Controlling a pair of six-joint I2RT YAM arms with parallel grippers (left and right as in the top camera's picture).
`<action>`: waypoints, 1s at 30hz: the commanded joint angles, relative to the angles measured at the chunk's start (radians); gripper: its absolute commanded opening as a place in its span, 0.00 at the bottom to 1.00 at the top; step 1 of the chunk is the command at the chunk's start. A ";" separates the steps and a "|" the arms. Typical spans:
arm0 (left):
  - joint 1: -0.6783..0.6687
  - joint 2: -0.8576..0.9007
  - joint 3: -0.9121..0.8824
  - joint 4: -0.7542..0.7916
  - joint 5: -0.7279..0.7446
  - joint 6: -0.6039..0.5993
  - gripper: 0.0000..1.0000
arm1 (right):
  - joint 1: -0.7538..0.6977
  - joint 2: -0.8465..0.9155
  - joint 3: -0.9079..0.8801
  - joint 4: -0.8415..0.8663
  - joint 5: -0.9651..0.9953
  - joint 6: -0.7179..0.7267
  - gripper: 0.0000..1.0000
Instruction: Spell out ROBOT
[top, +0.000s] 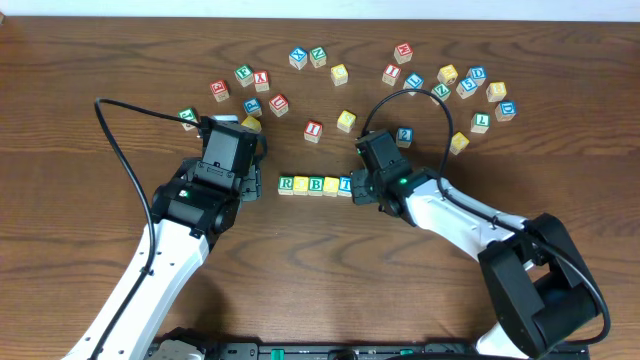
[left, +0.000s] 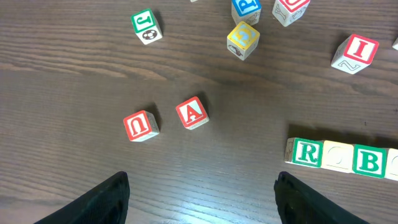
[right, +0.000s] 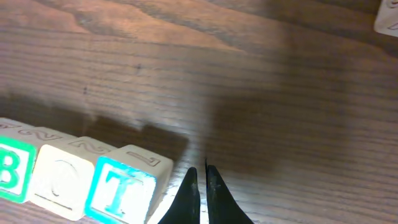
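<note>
Right hand hardly hides the T cube overhead.

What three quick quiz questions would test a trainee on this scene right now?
1. True or false: the T cube ends the row on the side of the right gripper.
2. The right gripper is: A) wide open B) shut and empty C) shut on a cube.
3. Fill in: seen from overhead, the plain cube between the R cube and the B cube has a ___ top face.
Key: 1 true; 2 B; 3 yellow.
</note>
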 joint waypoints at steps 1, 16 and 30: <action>0.006 -0.002 0.002 -0.002 -0.014 -0.005 0.73 | 0.026 0.007 -0.001 0.003 0.002 0.013 0.01; 0.006 0.010 0.002 0.013 -0.014 -0.005 0.74 | 0.038 0.007 -0.001 0.006 0.002 0.013 0.01; 0.006 0.009 0.002 0.013 -0.014 -0.005 0.74 | 0.043 0.007 -0.001 0.015 0.001 0.013 0.01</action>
